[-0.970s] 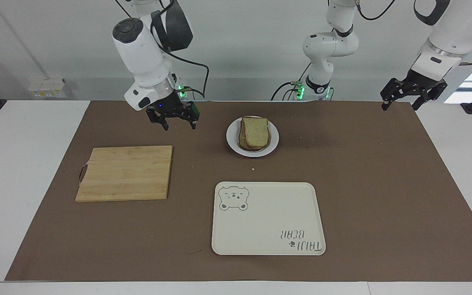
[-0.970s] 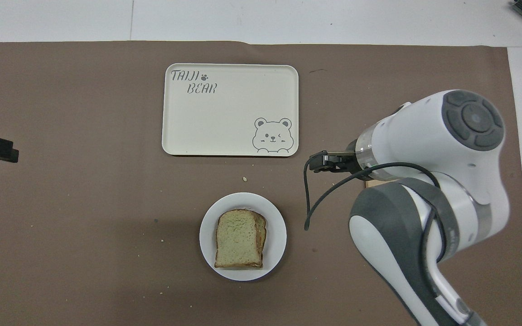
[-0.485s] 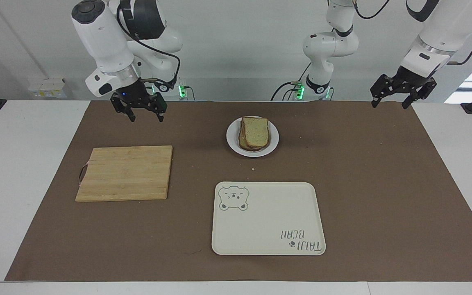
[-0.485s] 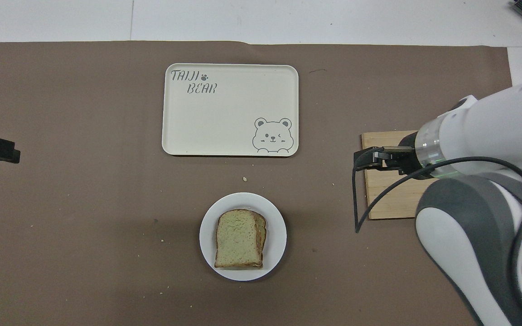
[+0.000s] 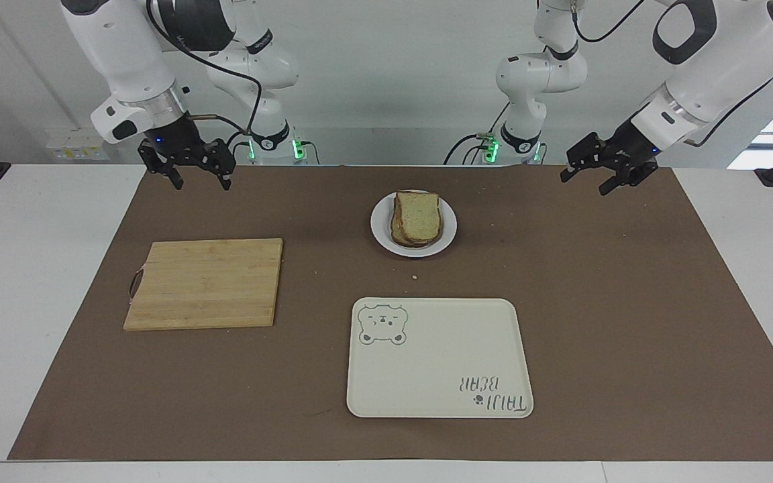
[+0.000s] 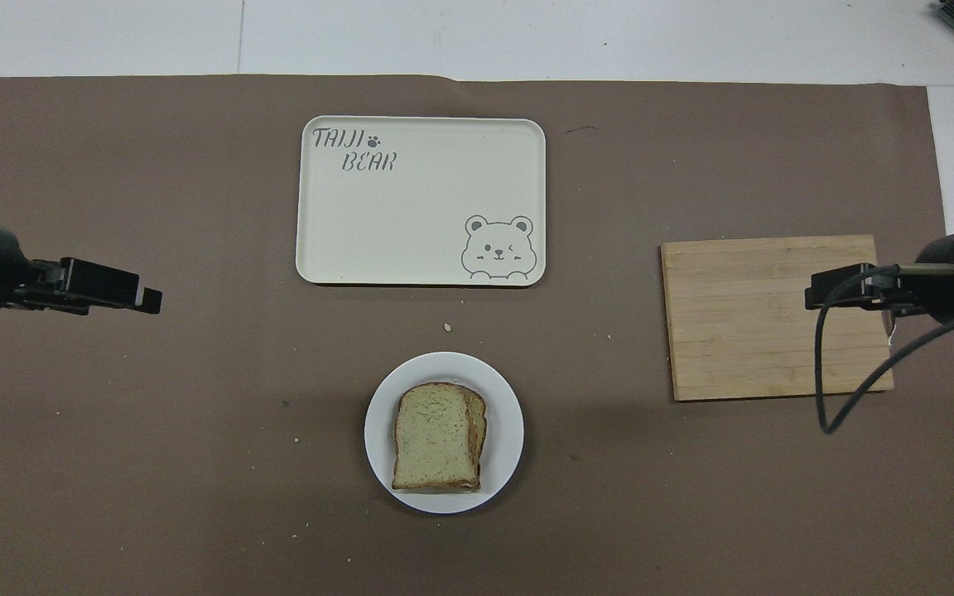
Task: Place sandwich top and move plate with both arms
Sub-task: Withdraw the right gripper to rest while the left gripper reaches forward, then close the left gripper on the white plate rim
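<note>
One brown mat (image 5: 594, 302) covers the white table (image 5: 37, 282) before a pale wall. Both the left gripper (image 5: 598, 176) and right gripper (image 5: 193, 176) hang spread and empty. The sandwich top (image 5: 417, 213) rests on the plate (image 5: 381, 231).

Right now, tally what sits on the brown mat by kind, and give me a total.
Bread slices: 2, stacked, the sandwich top uppermost
Plate: 1, white, the plate under the bread
Tray: 1, cream bear tray
Cutting board: 1, wooden cutting board
Total: 5
</note>
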